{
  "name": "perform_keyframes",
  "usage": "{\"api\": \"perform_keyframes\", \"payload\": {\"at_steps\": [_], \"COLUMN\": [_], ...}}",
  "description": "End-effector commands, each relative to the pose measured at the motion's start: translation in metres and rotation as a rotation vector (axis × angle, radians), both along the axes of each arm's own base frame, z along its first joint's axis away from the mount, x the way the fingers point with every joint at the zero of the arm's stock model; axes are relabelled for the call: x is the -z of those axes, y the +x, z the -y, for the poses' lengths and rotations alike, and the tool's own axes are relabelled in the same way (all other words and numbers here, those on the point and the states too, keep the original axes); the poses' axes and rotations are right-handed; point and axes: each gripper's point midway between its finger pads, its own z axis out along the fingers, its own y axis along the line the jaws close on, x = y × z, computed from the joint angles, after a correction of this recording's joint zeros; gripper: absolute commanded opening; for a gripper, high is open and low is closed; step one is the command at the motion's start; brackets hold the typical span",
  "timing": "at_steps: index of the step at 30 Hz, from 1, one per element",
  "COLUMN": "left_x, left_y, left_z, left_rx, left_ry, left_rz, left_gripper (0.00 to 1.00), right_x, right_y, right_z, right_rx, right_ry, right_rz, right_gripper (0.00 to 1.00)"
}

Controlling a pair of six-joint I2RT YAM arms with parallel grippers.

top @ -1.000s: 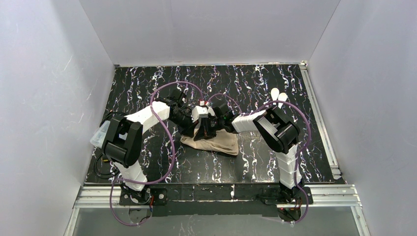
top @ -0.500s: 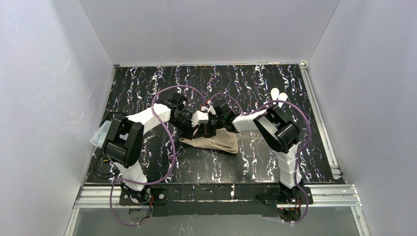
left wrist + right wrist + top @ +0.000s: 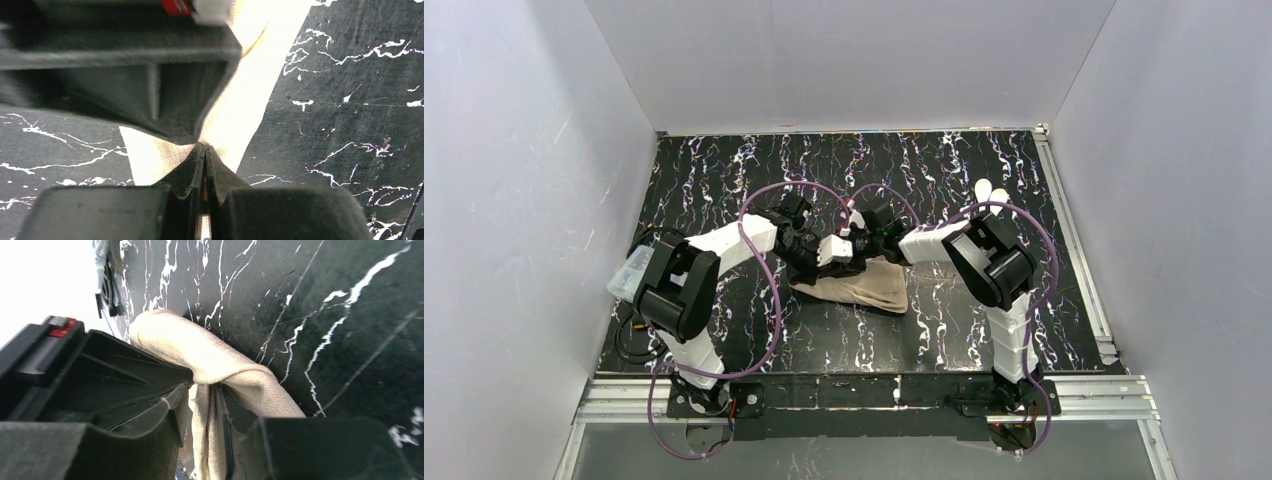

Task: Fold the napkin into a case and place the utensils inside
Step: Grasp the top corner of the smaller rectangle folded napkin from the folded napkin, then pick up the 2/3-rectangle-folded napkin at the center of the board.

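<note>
Napkin: lying bunched just near of the table centre, far edge rising toward the two grippers meeting above it. Not yet showing the long narrow shape of a case; folding judged to be in its early part.

Left gripper: closing its jaws fully, tips pressing together on a thin edge of the cloth, as far as the left wrist view allows. Holding that edge up, likely serving as an anchor so the fabric keeps its line while the other arm works.

Right gripper: a thick fold of cloth filling the gap between its jaws and draping over the outer finger. Gripping firmly or slackening: not readable from the right wrist view. Standing close against the left one, probably for sharing one edge and carrying it across as a fold.

Utensils: resting at the far right of the table, well apart from the cloth, waiting beyond the fold's sweep until a pocket exists.

Clear box: sitting at the left edge, beside the left arm's elbow, playing no part.

Risk: pinching only one layer, leaving the fold uneven.
</note>
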Motion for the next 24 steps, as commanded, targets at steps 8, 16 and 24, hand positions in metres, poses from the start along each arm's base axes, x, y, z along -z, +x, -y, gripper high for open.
{"api": "perform_keyframes", "payload": {"at_steps": [8,16,24], "left_x": [0.016,0.014,0.015], "left_y": [-0.028,-0.027,-0.031], "left_z": [-0.026,-0.025,-0.029], "left_rx": [0.046,0.048,0.064], "left_ry": [0.099,0.085,0.097], "left_rz": [-0.048,-0.033,-0.028], "left_gripper": [0.00,0.00,0.00], "right_x": [-0.079,-0.106,-0.172], "right_y": [0.040,0.083,0.115], "right_z": [0.059,0.152,0.198], "right_rx": [0.003,0.163,0.352], "right_ry": [0.060,-0.359,-0.452], "right_rz": [0.276,0.756,1.056], "right_gripper": [0.99,0.99,0.99]}}
